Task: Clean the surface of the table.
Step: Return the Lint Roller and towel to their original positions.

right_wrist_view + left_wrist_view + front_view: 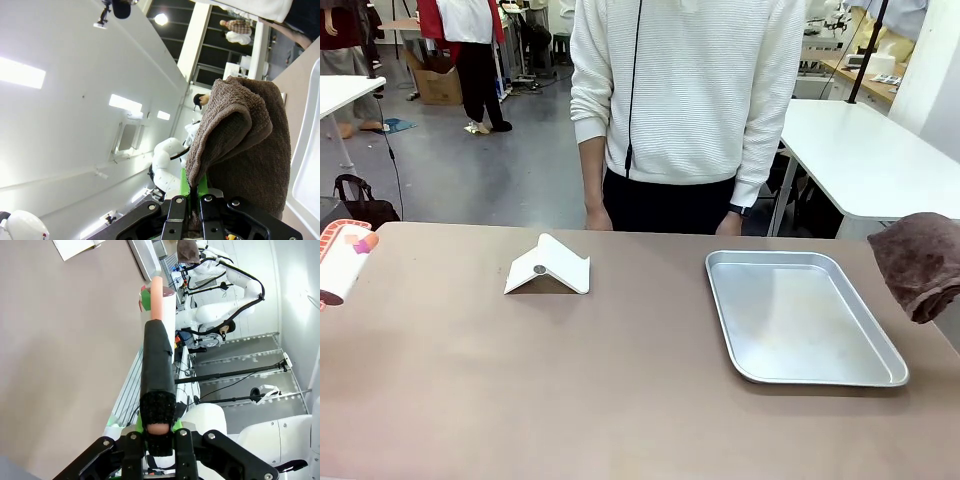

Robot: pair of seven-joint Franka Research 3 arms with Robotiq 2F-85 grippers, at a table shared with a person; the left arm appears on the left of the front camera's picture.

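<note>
Between my two grippers lies the table (620, 400), bearing a tray (800, 315) and white stand (548, 268). My right gripper (194, 212) clamps a cloth (245, 145); my left (159, 440) pinches a lint roller.

brownish-taupe table (620, 400), silver tray (800, 315), brown cloth (920, 262), white folded stand (550, 266).

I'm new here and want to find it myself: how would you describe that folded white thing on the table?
Start at the wide brown table in front of the standing person. Left of the shiny metal tray, near the far edge, sits a small white folded stand, tent-shaped. Unlike the flat tray, it is matte white and peaked, with a small dark dot.
</note>
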